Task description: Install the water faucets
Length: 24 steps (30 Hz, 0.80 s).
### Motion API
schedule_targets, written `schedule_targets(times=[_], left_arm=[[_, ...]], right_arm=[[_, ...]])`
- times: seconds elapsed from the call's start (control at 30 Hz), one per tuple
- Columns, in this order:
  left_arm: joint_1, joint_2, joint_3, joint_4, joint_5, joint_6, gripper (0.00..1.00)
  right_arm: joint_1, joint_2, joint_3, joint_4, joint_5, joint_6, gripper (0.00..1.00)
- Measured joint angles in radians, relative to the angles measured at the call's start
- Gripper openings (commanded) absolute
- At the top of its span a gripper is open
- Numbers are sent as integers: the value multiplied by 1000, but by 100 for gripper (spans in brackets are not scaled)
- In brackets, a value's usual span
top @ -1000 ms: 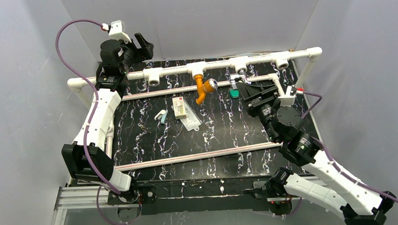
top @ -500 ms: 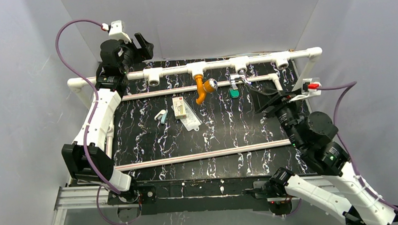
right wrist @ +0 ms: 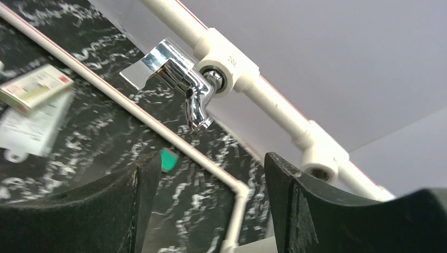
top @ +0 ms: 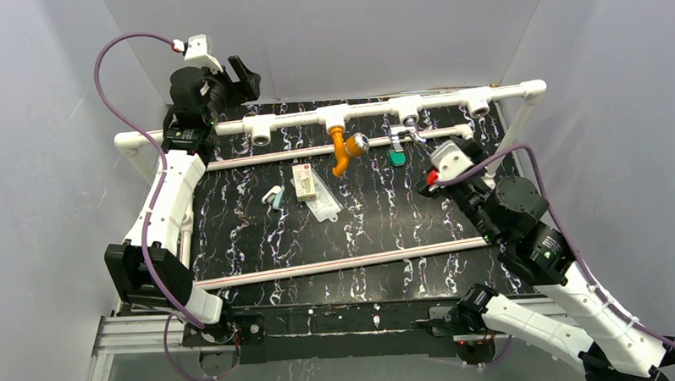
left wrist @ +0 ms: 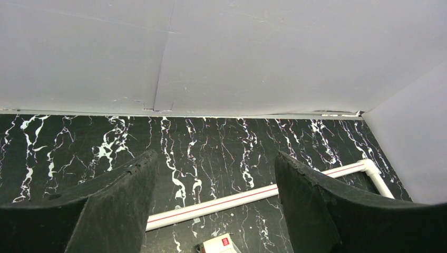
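Observation:
The orange plastic faucet (top: 344, 149) hangs from a tee socket of the white pipe (top: 336, 116) at the back. The chrome faucet (top: 405, 136) sits in the neighbouring socket; in the right wrist view it (right wrist: 185, 83) shows screwed in there with its spout down. My right gripper (top: 440, 173) is open and empty, a short way in front and to the right of the chrome faucet, its jaws (right wrist: 211, 211) wide apart. My left gripper (top: 234, 79) is open and empty, raised at the back left above the pipe; its wrist view (left wrist: 213, 205) shows the table, the wall behind, a white rail and part of the small box.
A green block (top: 396, 157) lies under the chrome faucet. A small box (top: 304, 181), a clear bag (top: 324, 204) and a small white-teal piece (top: 272, 197) lie mid-table. Empty sockets sit at the left (top: 262, 136) and right (top: 479, 108). A thin rail (top: 337, 265) crosses the front.
My right gripper has left the chrome faucet, swung back to the right, then turned its wrist over. The chrome faucet stays in its socket. The left arm has not moved.

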Motion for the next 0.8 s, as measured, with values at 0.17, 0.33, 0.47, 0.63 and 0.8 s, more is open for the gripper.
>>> schedule_targets(times=[0.17, 0.33, 0.47, 0.63, 0.8], left_arm=[[0, 0, 0, 0, 0, 0, 78], [0, 0, 0, 0, 3, 0, 78], [0, 0, 0, 0, 3, 0, 78], [0, 0, 0, 0, 3, -3, 78], [0, 0, 0, 0, 3, -4, 78]], right_arm=[[0, 32, -14, 37, -33, -273, 80], [0, 85, -54, 144, -39, -501, 81], [0, 130, -90, 209, -35, -635, 80], [0, 182, -102, 304, -18, -780, 76], [3, 209, -122, 406, 5, -893, 69]])
